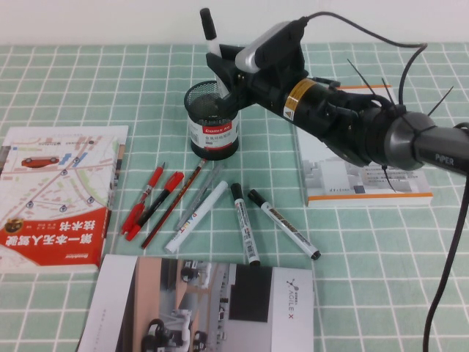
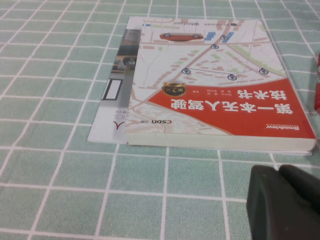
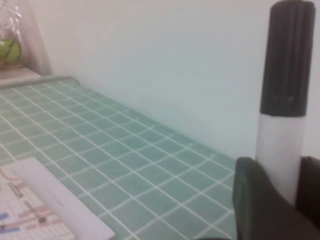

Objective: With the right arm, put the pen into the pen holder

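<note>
My right gripper [image 1: 223,62] is shut on the pen [image 1: 209,29] and holds it nearly upright, black cap on top. It hangs just above the far rim of the pen holder [image 1: 212,121], a black mesh cup with a red-and-white label. The pen's lower end is hidden behind the fingers. In the right wrist view the pen [image 3: 285,75] rises between the two black fingers of the right gripper [image 3: 280,167]. The left gripper [image 2: 277,170] shows only in the left wrist view, shut and empty, low over the tablecloth beside a book.
Two more black-capped markers [image 1: 245,224] [image 1: 282,224], an all-white marker [image 1: 196,216] and red pens [image 1: 150,202] lie in front of the holder. A red-and-white book [image 1: 58,191] lies at the left, a brochure [image 1: 198,308] at the front, and another book [image 1: 352,183] under the right arm.
</note>
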Tool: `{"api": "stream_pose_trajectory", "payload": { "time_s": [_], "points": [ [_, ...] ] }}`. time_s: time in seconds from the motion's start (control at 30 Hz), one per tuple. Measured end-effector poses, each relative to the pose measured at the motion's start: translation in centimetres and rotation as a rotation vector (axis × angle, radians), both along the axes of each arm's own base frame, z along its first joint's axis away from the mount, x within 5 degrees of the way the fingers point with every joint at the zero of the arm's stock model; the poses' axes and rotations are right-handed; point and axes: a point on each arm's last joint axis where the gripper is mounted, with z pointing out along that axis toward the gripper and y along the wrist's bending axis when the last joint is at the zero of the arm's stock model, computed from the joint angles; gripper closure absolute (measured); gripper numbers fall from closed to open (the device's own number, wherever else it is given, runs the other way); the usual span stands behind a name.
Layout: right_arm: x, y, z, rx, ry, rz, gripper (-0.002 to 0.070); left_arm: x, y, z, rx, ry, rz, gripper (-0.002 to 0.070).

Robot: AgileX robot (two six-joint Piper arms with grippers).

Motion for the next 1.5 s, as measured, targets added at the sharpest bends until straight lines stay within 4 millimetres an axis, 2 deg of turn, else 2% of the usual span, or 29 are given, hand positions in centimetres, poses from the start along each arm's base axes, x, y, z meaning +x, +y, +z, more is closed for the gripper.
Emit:
{"api": "stream_pose_trajectory", "payload": {
  "time_s": [0.17,0.47,0.73,1.03,1.13,1.27,1.33,1.5],
  "points": [
    [0.6,-0.4,-1.3,0.004,0.005,-0.007,0.0554,0.0,0.0,0.0,0.0,0.0,0.0,0.0679],
    [0.8,-0.5,-1.9,0.021,0.004,-0.017,0.0552,0.0,0.0,0.0,0.0,0.0,0.0,0.0679],
    [0.9,-0.6,-1.8,0.047,0.013,-0.032,0.0388,0.0,0.0,0.0,0.0,0.0,0.0,0.0679],
    [0.9,-0.6,-1.8,0.047,0.015,-0.034,0.0368,0.0,0.0,0.0,0.0,0.0,0.0,0.0679],
    [0.9,-0.7,-1.5,0.02,0.026,-0.049,0.0419,0.0,0.0,0.0,0.0,0.0,0.0,0.0679],
    [0.5,-1.1,0.6,-0.083,0.008,-0.065,0.0588,0.0,0.0,0.0,0.0,0.0,0.0,0.0679],
    [0.1,-1.4,1.9,-0.133,0.005,-0.074,0.065,0.0,0.0,0.0,0.0,0.0,0.0,0.0679],
    [-0.9,-2.9,5.6,-0.205,0.022,-0.102,0.0689,0.0,0.0,0.0,0.0,0.0,0.0,0.0679]
  ]
}}
